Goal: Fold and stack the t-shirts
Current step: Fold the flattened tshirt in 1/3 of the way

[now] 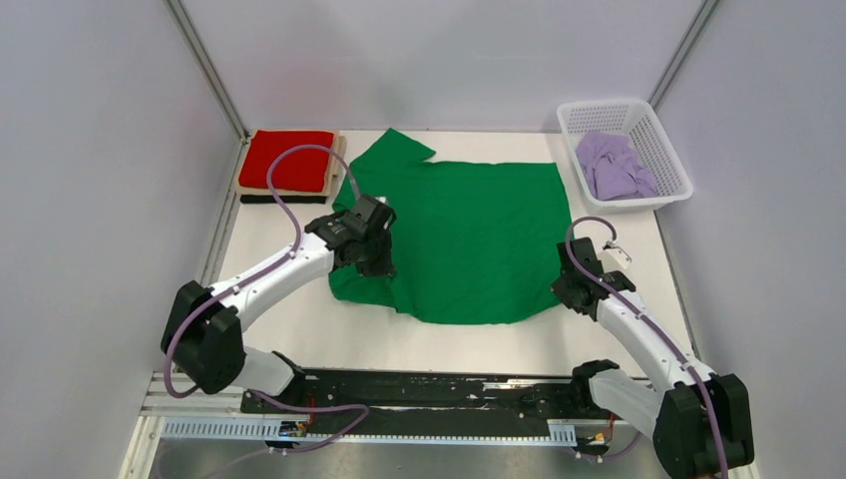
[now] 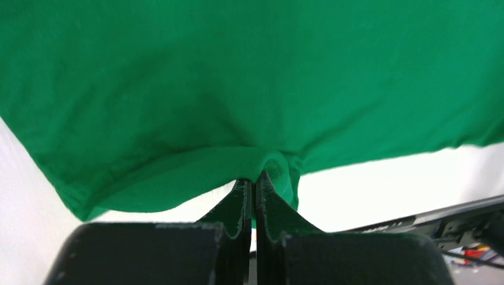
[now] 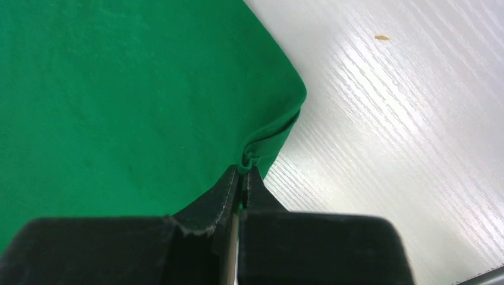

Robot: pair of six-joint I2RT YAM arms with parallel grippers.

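Note:
A bright green t-shirt (image 1: 469, 235) lies spread on the white table, one sleeve pointing to the far left. My left gripper (image 1: 371, 257) is shut on a pinch of its near-left edge, seen in the left wrist view (image 2: 257, 175) with green cloth (image 2: 238, 89) bunched over the tips. My right gripper (image 1: 574, 289) is shut on the shirt's near-right corner, seen in the right wrist view (image 3: 245, 172) with the corner (image 3: 273, 133) folded up at the tips. A folded red t-shirt (image 1: 291, 160) tops a stack with beige and black ones at the far left. A lilac t-shirt (image 1: 611, 165) lies crumpled in the basket.
The white lattice basket (image 1: 670, 155) stands at the far right corner. The stack sits by the left wall. A black rail (image 1: 419, 391) runs along the near edge between the arm bases. Bare table (image 3: 404, 119) lies right of the shirt.

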